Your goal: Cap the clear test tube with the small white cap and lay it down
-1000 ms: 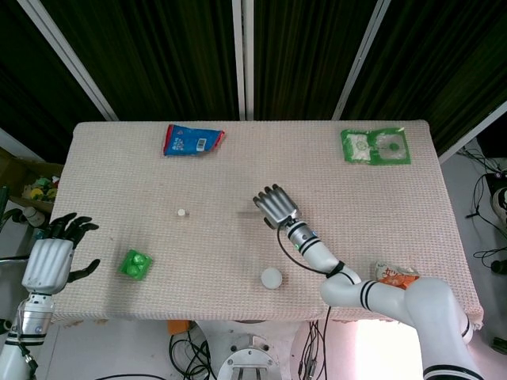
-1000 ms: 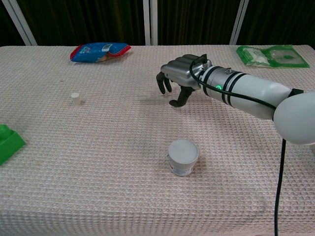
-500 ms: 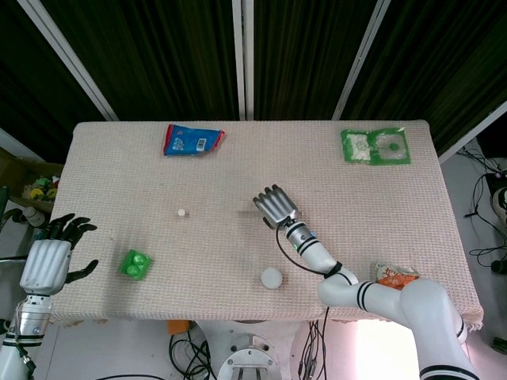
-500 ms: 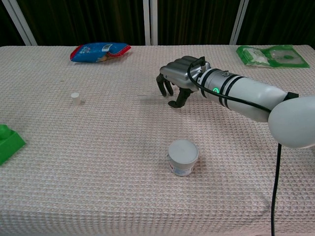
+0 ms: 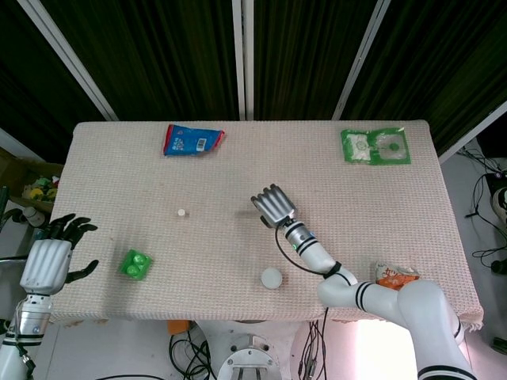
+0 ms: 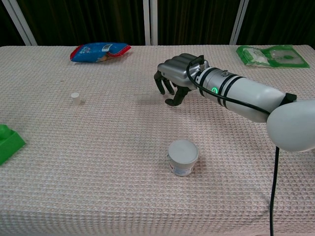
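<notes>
The small white cap [image 5: 181, 212] [image 6: 75, 98] stands alone on the left middle of the cloth. A faint clear streak [image 5: 245, 211] [image 6: 145, 97] lies just left of my right hand; it looks like the clear test tube, but is hard to make out. My right hand [image 5: 274, 205] [image 6: 176, 73] hovers low over the table's middle, palm down, with fingers bent downward and thumb apart, holding nothing. My left hand [image 5: 49, 261] hangs off the table's left edge with its fingers spread and nothing in it; only the head view shows it.
A white lidded jar [image 5: 272, 278] [image 6: 183, 156] stands in front of my right forearm. A green block [image 5: 135, 264] [image 6: 9, 141] sits front left, a blue snack bag [image 5: 192, 140] [image 6: 100, 50] back left, a green packet [image 5: 375, 146] [image 6: 268, 55] back right, an orange packet [image 5: 394, 276] front right.
My right hand has crept a little to the left, towards the faint clear streak, its bent fingers closing further. The left hand and the cap have not moved.
</notes>
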